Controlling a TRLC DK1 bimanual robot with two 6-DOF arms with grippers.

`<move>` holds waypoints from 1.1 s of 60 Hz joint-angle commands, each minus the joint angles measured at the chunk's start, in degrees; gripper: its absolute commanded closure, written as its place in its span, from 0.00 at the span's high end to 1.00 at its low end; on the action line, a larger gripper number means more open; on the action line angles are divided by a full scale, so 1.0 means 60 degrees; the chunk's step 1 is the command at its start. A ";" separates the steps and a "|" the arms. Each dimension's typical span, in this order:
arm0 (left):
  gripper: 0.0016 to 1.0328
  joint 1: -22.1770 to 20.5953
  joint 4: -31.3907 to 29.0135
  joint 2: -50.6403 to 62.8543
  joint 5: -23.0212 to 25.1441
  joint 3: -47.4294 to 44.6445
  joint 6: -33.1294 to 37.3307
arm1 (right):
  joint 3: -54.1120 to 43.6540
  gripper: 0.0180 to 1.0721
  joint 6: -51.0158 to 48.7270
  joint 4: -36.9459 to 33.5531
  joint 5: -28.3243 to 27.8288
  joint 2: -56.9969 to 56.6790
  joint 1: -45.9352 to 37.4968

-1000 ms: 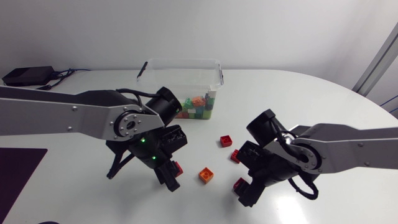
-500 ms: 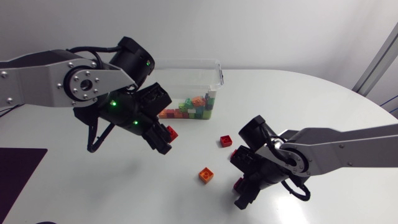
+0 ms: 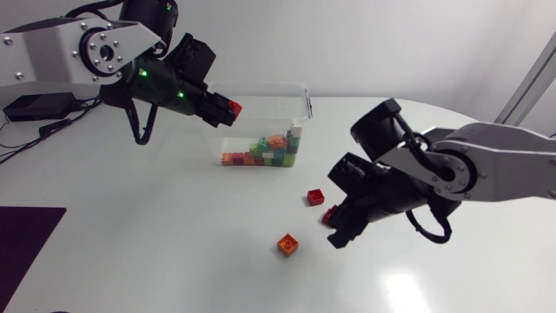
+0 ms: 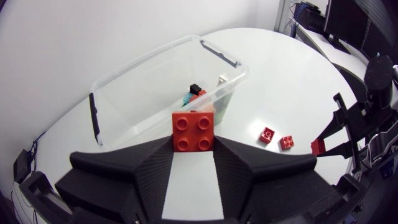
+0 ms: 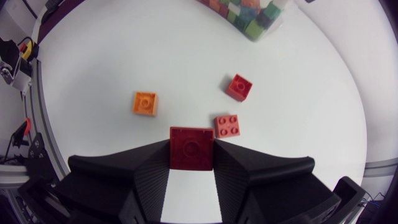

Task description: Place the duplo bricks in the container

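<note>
My left gripper [image 3: 228, 109] is shut on a red two-by-two brick [image 4: 193, 131]. It holds the brick in the air at the near left rim of the clear container [image 3: 261, 97], which has several coloured bricks [image 3: 265, 149] inside. My right gripper [image 3: 335, 236] is shut on a dark red brick [image 5: 191, 148] just above the table. Below and ahead of it lie an orange brick [image 5: 145, 103], a red brick [image 5: 239, 86] and a pinkish-red brick [image 5: 227, 125]. In the head view the orange brick [image 3: 287, 245] and the red brick [image 3: 315, 198] sit left of the right gripper.
The container [image 4: 155, 93] has a black clip on each short side. A dark mat [image 3: 22, 239] lies at the table's front left corner. A black box with cables [image 3: 35, 106] sits at the back left. Bare white tabletop [image 3: 156, 217] stretches between the arms.
My left arm has lifted the red brick from the table's front and carried it back to the container. My right gripper has shut on the dark red brick and raised it.
</note>
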 commanded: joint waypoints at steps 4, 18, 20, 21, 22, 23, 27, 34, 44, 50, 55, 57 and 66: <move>0.35 0.0353 0.0451 0.0903 0.0090 0.0777 -0.0418 | 0.1048 0.32 -0.0004 -0.0253 -0.0189 0.0009 -0.0124; 0.39 0.0617 0.1213 0.2177 0.0075 0.1832 -0.0740 | 0.2660 0.32 0.0128 -0.0268 -0.0350 0.0580 -0.0197; 0.41 0.0617 0.1491 0.2250 0.0075 0.1876 -0.0769 | 0.2909 0.32 0.0157 -0.0224 -0.0394 0.0697 -0.0226; 0.41 0.0617 0.1638 0.2265 0.0060 0.1876 -0.0755 | 0.2997 0.32 0.0172 -0.0209 -0.0409 0.0756 -0.0226; 0.42 0.0617 0.1784 0.2280 0.0031 0.1861 -0.0755 | 0.3143 0.32 0.0201 -0.0180 -0.0438 0.0859 -0.0241; 0.44 0.0617 0.2033 0.2309 0.0002 0.1817 -0.0755 | 0.3231 0.32 0.0216 -0.0151 -0.0438 0.0917 -0.0241; 0.52 0.0617 0.2824 0.2309 -0.0350 0.1627 -0.0755 | 0.3700 0.32 0.0245 -0.0034 -0.0438 0.1269 -0.0241; 0.68 0.0690 0.3952 0.2075 -0.0613 0.1188 -0.0740 | 0.4505 0.32 0.0245 0.0157 -0.0541 0.2045 -0.0358; 0.92 0.0822 0.4685 0.1401 -0.0819 0.0587 -0.0608 | 0.5604 0.32 0.0260 0.0450 -0.0555 0.3056 -0.0446; 0.95 0.0998 0.4670 0.0888 -0.0819 0.0279 -0.0564 | 0.6205 0.32 0.0318 0.0655 -0.0555 0.3510 -0.0505; 0.95 0.1217 0.4523 0.0141 -0.0804 -0.0145 -0.0535 | 0.6834 0.32 0.0348 0.0831 -0.0570 0.4008 -0.0607; 0.95 0.1261 0.4450 -0.0079 -0.0804 -0.0263 -0.0476 | 0.7142 0.32 0.0348 0.0845 -0.0629 0.4257 -0.0681; 0.95 0.1364 0.4084 -0.1485 -0.0628 -0.1376 -0.0125 | 0.8416 0.33 0.0436 0.0977 -0.0775 0.5297 -0.0915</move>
